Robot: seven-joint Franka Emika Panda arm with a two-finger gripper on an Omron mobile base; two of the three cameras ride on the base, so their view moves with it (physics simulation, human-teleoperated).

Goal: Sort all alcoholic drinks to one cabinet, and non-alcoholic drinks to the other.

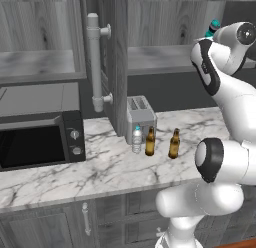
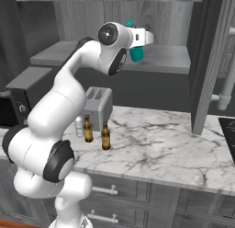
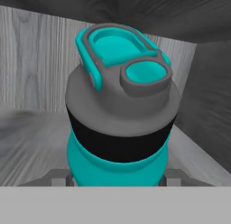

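Counter, left to right: black microwave (image 1: 40, 139) at far left; the chrome two-slot toaster (image 1: 140, 113) behind a clear ribbed plastic water bottle with a teal-blue cap (image 1: 137, 139); just beside it, two slim amber-brown glass beer bottles (image 1: 150, 141) (image 1: 174, 143), upright on the white marbled counter (image 1: 110, 167), a small gap between them. All three bottles untouched by me.

Further right and higher: my gripper (image 2: 136, 47) is closed around the body of the teal cylindrical flask with a dark grey cap (image 2: 136, 51), fairly high on the teal barrel; the fingers (image 3: 55, 177) show at both sides of it in the hand view. I hold the flask up at the open dark grey wood-grain wall cabinet (image 2: 206, 61), over its grey shelf (image 2: 165, 57). Whether its base touches the shelf I cannot tell.

Step in hand, as I judge it: placing the first non-alcoholic drink. Next move calls for lowering until seated, opening, then backing out straight so as not to tip it.

Orientation: in the right base view, long axis roughly vertical, cap upward, slightly tilted.
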